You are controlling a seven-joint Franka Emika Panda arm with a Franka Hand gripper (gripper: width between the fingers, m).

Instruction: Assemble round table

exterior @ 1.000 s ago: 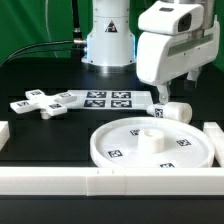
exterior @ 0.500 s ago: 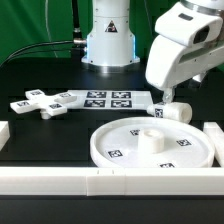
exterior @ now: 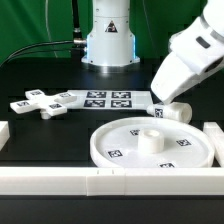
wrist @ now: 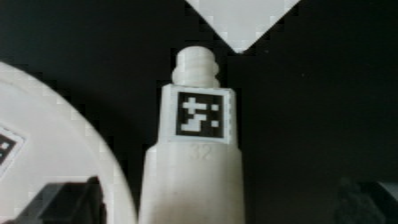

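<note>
Gripper (exterior: 159, 98), jaws spread wide and holding nothing, tilted over the short post (wrist: 199, 120), which lies on the black table (exterior: 40, 75) just beside the round disc (exterior: 118, 133).

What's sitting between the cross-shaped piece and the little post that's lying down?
The flat white marker board lies between the cross-shaped piece and the post. You can see this in the exterior view.

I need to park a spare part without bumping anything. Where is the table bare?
Bare black table lies between the cross-shaped piece, the round disc and the front rail. Crowded at the exterior view's right: the post lies close behind the disc.
</note>
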